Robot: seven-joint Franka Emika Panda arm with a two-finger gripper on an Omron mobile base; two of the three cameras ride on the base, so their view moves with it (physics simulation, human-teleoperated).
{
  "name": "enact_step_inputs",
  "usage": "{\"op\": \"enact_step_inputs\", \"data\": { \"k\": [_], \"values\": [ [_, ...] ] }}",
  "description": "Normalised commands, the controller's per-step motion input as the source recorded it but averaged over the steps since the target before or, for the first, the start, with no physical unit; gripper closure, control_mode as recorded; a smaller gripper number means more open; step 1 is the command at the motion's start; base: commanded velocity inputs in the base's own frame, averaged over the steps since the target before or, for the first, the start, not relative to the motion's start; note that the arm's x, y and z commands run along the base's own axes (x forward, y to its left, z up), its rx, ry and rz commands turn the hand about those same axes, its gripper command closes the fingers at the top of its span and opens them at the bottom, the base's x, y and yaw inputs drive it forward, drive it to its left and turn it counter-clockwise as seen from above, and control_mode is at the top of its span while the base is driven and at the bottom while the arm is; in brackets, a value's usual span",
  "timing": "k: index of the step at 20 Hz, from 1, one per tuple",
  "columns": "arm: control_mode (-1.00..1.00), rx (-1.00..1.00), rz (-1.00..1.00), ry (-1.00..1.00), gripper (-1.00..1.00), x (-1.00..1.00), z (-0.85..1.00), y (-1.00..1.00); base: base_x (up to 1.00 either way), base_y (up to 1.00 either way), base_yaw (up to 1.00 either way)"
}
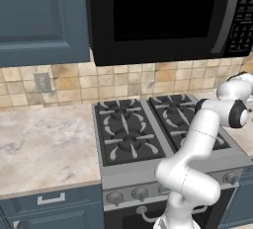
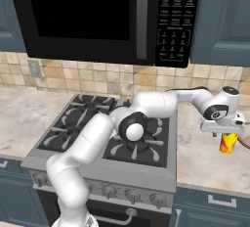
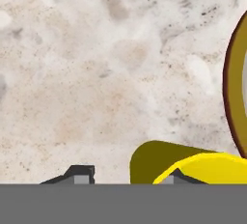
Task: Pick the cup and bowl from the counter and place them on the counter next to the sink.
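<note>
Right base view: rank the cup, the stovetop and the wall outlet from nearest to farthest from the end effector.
1. Cup: directly beneath the end effector, on the counter right of the stove.
2. Stovetop: to the left, under the arm's elbow.
3. Wall outlet: far left, on the tiled wall.

Cup (image 2: 227,143): yellow, shading to orange-red at the lower body; in the hand view its inside reads bright yellow and its outer wall a darker olive-yellow. Bowl (image 3: 237,97): tan-brown rim with a dark brown outline. Counter (image 1: 44,144): beige marbled stone, mottled with grey-brown speckles. Stovetop (image 1: 148,124): black grates on a grey frame. Microwave (image 2: 97,15): black, with pale keypad markings. Cabinets (image 1: 42,18): dark blue. Backsplash (image 2: 122,81): tan and beige tiles, unevenly toned. Arm (image 2: 93,143): white with dark joints.
</note>
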Motion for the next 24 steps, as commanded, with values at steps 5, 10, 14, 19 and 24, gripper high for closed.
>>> {"op": "enact_step_inputs", "data": {
  "k": [5,10,14,19,24],
  "values": [
    [-1.0,0.0,0.0,0.0,1.0,0.0,0.0,0.0,0.0,0.0,0.0],
    [-1.0,0.0,0.0,0.0,1.0,0.0,0.04,0.0,0.0,0.0,0.0],
    [-1.0,0.0,-0.01,0.0,1.0,-0.03,0.15,0.0,0.0,0.0,0.0],
    [-1.0,0.0,-0.07,-0.03,1.0,-0.14,0.41,0.12,0.0,0.0,0.0],
    [-1.0,0.0,-0.08,-0.02,1.0,-0.34,0.43,0.16,0.0,0.0,0.0]
  ]
}}
